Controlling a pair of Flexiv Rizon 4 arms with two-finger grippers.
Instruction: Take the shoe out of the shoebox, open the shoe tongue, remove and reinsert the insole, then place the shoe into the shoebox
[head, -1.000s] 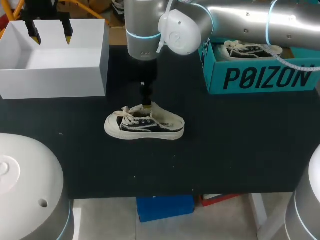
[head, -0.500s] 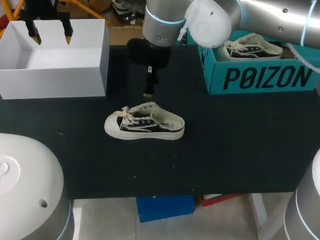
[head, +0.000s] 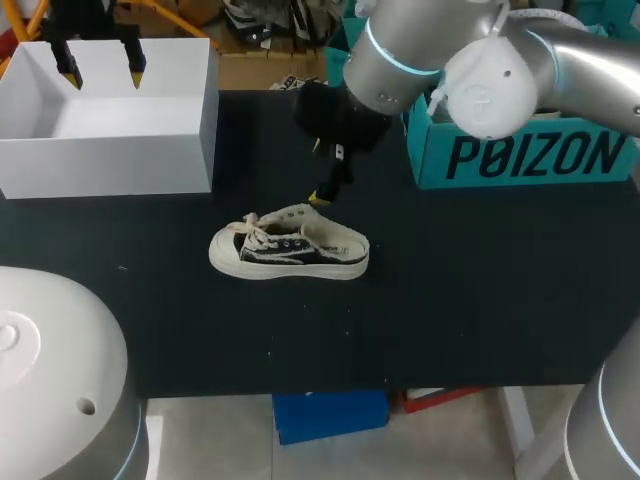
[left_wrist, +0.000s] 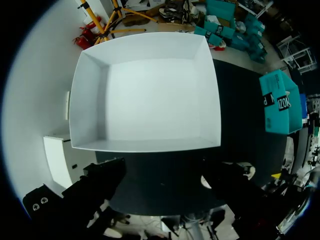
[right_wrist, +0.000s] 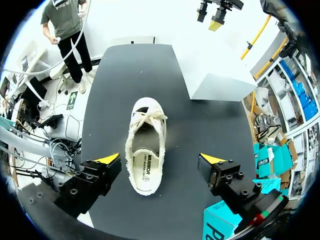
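Here, shoe (head: 289, 251) upright, toe left (heel right), long axis crosswise

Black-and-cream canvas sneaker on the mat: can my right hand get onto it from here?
Probably yes: the right hand hangs open above the black-and-cream canvas sneaker, with nothing between them.

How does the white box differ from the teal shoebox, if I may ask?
The white box is plain and stands at the table's far left; the teal shoebox bears dark print, far right. The white box is empty; the right arm hides the teal shoebox's inside. Both are rectangular.
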